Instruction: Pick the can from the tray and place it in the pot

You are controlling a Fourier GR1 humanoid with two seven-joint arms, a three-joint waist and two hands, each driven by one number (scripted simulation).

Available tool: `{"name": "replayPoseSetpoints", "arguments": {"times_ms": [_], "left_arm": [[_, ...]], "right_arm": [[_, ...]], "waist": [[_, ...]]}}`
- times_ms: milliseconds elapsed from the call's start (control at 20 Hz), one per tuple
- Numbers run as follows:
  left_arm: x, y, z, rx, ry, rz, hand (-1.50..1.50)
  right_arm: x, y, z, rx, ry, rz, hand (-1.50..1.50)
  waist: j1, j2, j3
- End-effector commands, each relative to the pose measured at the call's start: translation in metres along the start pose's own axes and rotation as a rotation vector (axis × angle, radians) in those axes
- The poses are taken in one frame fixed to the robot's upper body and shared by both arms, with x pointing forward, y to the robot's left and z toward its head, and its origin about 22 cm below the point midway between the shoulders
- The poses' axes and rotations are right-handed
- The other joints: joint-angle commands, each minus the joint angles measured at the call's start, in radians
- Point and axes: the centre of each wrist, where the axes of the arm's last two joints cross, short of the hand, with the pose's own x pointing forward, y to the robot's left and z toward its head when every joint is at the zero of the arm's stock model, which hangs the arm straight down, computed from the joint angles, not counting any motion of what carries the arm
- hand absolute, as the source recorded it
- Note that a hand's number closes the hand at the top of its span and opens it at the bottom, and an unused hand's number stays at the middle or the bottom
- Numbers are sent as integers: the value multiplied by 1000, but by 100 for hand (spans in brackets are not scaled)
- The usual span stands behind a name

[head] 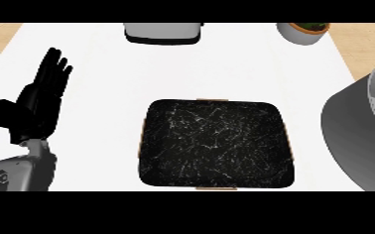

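Note:
The black marbled tray point(216, 148) lies in the middle of the white counter, and nothing shows on it. No can is in view. My left hand point(40, 99) stands open at the left edge, fingers straight and pointing up, apart from the tray. A big grey rounded shape point(351, 134) fills the right edge beside the tray. It hides whatever lies behind it, and I cannot tell whether it is my right forearm or the pot. My right hand does not show.
A grey and white appliance point(162, 32) stands at the counter's far edge, centre left. A white planter with greenery point(304, 31) sits at the far right. Bare white counter point(219, 74) stretches between these and the tray.

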Motion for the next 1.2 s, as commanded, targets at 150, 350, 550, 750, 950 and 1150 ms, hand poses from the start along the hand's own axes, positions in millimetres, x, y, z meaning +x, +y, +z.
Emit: {"name": "replayPoseSetpoints", "arguments": {"times_ms": [150,350,550,750,950,1150], "left_arm": [[-7,-6,-1,1,-2,-7,0],[3,-2,2,22,6,-5,0],[-8,-7,4,34,5,-3,0],[-3,15,4,30,4,6,0],[0,7,7,16,-2,-8,0],[3,4,12,23,-16,-2,0]], "right_arm": [[-15,5,-3,-86,4,-342,-150],[-46,-33,0,-98,1,-451,-150],[-78,-60,-3,-88,1,-470,-150],[-103,-91,11,-79,12,-474,-150],[-134,-117,19,-67,-1,-494,-150],[-149,-144,28,-53,-4,-484,-150]], "waist": [[-6,21,52],[-27,11,50],[-29,15,50],[-26,13,48],[-19,15,48],[-13,15,48]]}}
